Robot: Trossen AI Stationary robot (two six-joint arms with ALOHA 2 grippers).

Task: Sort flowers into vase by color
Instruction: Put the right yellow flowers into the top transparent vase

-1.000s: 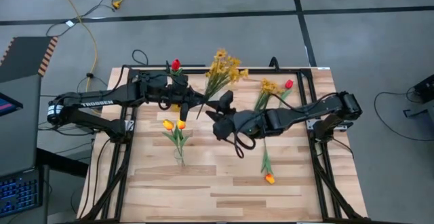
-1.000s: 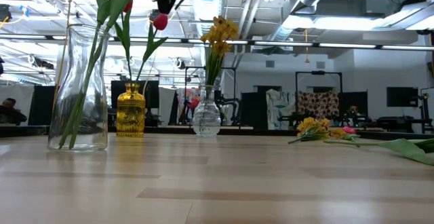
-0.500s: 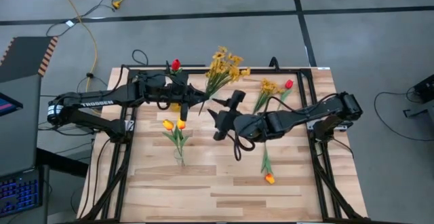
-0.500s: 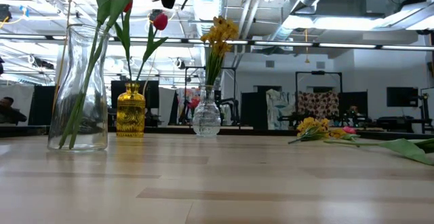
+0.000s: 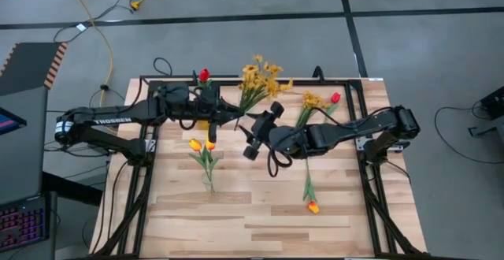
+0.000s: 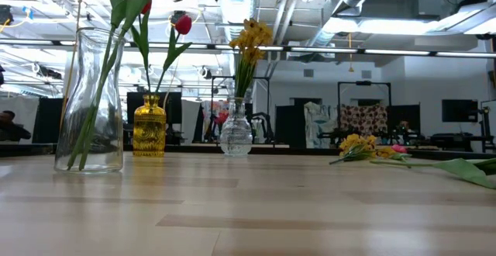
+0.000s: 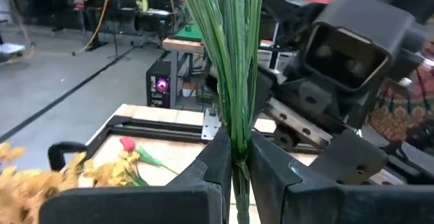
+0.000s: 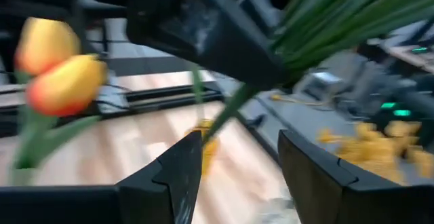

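My left gripper (image 5: 230, 118) (image 7: 236, 142) is over the table's far middle, shut on the green stems of a mustard-yellow spray (image 5: 260, 77). My right gripper (image 5: 260, 130) (image 8: 237, 149) hangs open just right of it, touching nothing. A red tulip (image 5: 204, 76) (image 6: 182, 25) stands in the amber vase (image 6: 149, 128). Two yellow-orange tulips (image 5: 201, 144) stand in the tall clear vase (image 6: 89, 105). In the low view a spray (image 6: 249, 39) stands in a round clear vase (image 6: 235, 136). Another spray (image 5: 313, 101), a red tulip (image 5: 335, 98) and an orange tulip (image 5: 313, 206) lie on the table. My left gripper pinches the bundle of green stems (image 7: 237, 115) between its two fingers (image 7: 217, 156), which lie across the stems. A short stem end (image 8: 230, 108) sticks out past the fingers on the other side. The blossoms lie toward the far edge of the gripper; the stems' lower ends poke out just past its near edge.
A black frame (image 5: 157, 80) runs around the wooden tabletop. The near half of the table (image 5: 252, 221) is bare except for the orange tulip and the tall clear vase. The three vases crowd the left and far middle. A person sits in the room at the low view's left edge (image 6: 9, 124).
My right gripper has stayed beside the left gripper and turned about its wrist. In the low view a dark gripper near the red tulip has risen almost out of the picture's top.
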